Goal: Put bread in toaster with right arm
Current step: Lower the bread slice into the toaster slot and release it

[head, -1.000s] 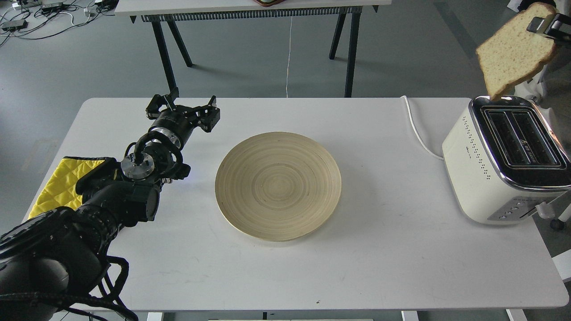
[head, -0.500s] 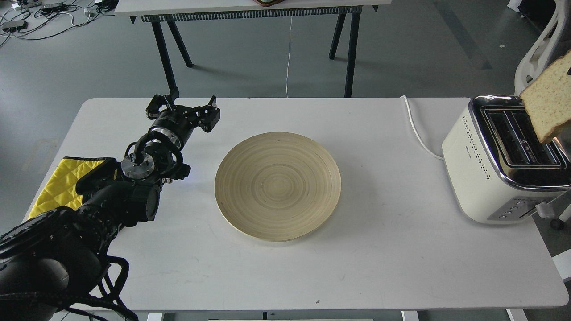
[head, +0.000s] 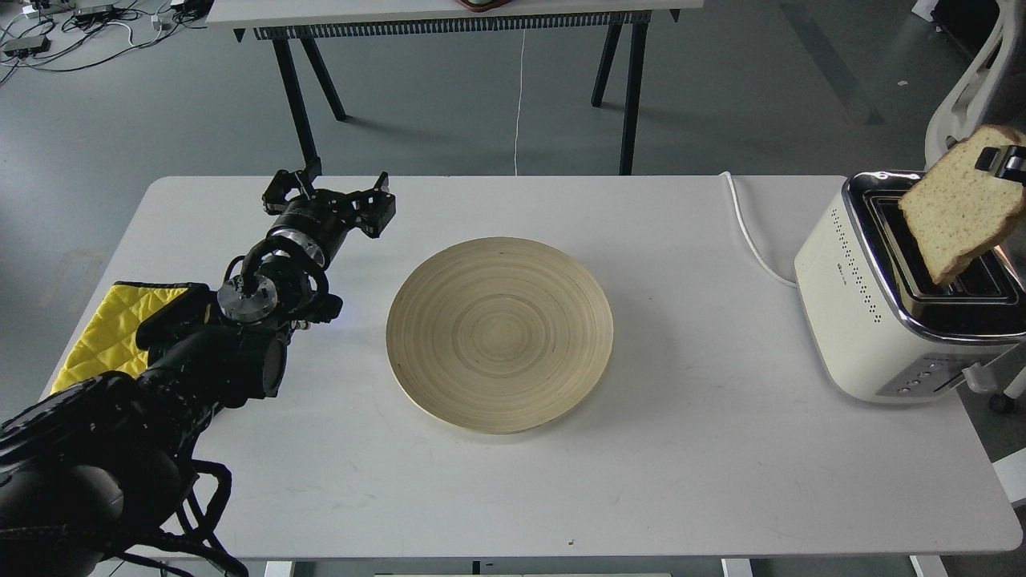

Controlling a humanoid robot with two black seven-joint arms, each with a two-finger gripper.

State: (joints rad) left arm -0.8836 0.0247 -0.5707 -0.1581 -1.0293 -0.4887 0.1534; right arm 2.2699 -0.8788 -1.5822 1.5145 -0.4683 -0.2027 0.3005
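The bread (head: 958, 208) is a pale tan slice, tilted, hanging over the chrome top of the cream-white toaster (head: 866, 312) at the table's right end. Its lower corner sits at the toaster's slots. My right gripper (head: 1002, 160) is at the right edge of the view, shut on the bread's upper right corner; most of that arm is out of view. My left gripper (head: 329, 196) is open and empty above the table's far left part, well away from the toaster.
A round wooden plate (head: 499, 332), with nothing on it, lies at the table's middle. A yellow cloth (head: 104, 332) lies at the left edge under my left arm. The toaster's white cord (head: 749, 232) runs back over the table. A white chair (head: 970, 88) stands behind the toaster.
The right gripper carried the bread from high above the toaster down and right, then back left; now the slice's lower corner is at the slots. The left arm has not moved.
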